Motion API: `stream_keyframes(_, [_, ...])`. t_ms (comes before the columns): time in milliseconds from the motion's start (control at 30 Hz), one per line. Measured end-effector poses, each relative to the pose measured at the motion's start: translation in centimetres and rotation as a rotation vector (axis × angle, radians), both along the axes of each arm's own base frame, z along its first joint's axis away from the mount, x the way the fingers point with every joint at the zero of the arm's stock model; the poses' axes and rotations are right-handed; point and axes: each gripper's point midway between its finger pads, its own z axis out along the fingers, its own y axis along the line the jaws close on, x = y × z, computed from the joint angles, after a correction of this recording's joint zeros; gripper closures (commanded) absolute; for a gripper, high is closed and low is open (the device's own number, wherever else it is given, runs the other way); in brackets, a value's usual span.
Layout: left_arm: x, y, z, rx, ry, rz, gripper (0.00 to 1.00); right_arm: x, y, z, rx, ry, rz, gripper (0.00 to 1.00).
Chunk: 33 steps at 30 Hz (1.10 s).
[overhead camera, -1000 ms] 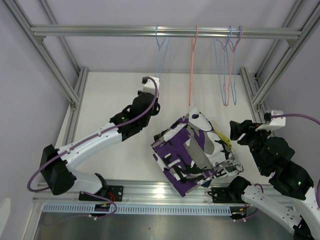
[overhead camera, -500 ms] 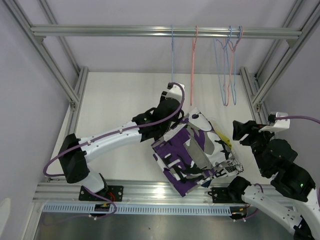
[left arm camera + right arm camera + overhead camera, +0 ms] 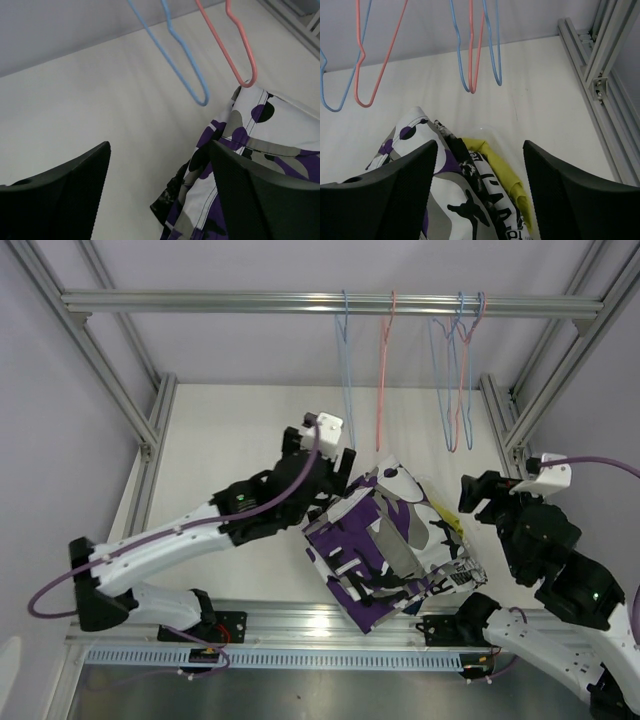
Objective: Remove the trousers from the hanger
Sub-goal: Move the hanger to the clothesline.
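Note:
The trousers lie in a heap (image 3: 385, 540) on the table, the purple-white-black pair on top. Under it show a yellow pair (image 3: 507, 172) and a black-and-white print pair (image 3: 485, 192). A bare blue hanger (image 3: 347, 380) hangs from the rail, with a pink hanger (image 3: 383, 370) beside it. My left gripper (image 3: 320, 452) stands open just left of the heap's far corner, below the blue hanger (image 3: 185, 75), holding nothing. In its wrist view the heap's edge (image 3: 225, 150) lies under the right finger. My right gripper (image 3: 478, 495) stands open over the heap's right side, empty.
More bare hangers (image 3: 457, 380) hang in a bunch at the right of the overhead rail (image 3: 200, 303). Aluminium frame rails (image 3: 497, 415) border the white table (image 3: 220, 430) on both sides. The near edge carries the arms' mounting rail (image 3: 300, 625).
My left gripper carried the blue hanger rightward along the rail, let it go and drew back to the left with its jaws wide. The right gripper opened a little more.

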Motion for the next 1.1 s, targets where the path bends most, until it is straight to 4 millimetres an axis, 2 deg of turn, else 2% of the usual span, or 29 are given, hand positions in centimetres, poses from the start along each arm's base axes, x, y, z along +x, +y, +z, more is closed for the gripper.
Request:
stream_keyframes(33, [-0.5,0.7,0.9,-0.012,-0.008,-0.004,0.11,0.3,0.1,0.0,-0.012,0.009,-0.006,0.17])
stream_keyframes(233, [-2.8,6.5,7.3,-0.104,-0.118,0.001,0.03,2.3,1.3,0.1,-0.116,0.073,-0.044,0.08])
stream_keyframes(300, [-3.2,8.4,8.5,-0.12,-0.167,0.018,0.02,3.0,1.5,0.3,-0.147,0.091,-0.057,0.05])
stream_keyframes(367, [-3.3,10.0,8.1,-0.114,-0.19,0.037,0.02,3.6,1.3,0.5,-0.178,0.111,-0.083,0.04])
stream_keyframes(433, [-3.2,11.4,6.9,-0.098,-0.195,0.061,0.02,4.2,1.0,1.0,-0.19,0.123,-0.109,0.04])
stream_keyframes(567, [-2.8,12.9,3.8,-0.051,-0.175,0.09,0.01,5.3,0.2,1.5,-0.2,0.154,-0.158,0.03])
stream_keyframes(667, [-2.7,13.4,2.6,-0.036,-0.166,0.091,0.01,6.2,-0.9,1.3,-0.192,0.192,-0.197,0.02])
stream_keyframes(767, [-3.0,13.8,2.2,-0.047,-0.172,0.082,0.01,7.1,-1.3,0.8,-0.175,0.227,-0.192,0.04])
stream_keyframes(867, [-3.2,13.9,2.6,-0.066,-0.18,0.068,0.01,8.0,-0.7,-0.2,-0.164,0.268,-0.156,0.09])
stream_keyframes(1100, [-3.5,13.6,2.8,-0.081,-0.184,0.044,0.0,9.0,0.3,-1.2,-0.129,0.306,-0.083,0.27])
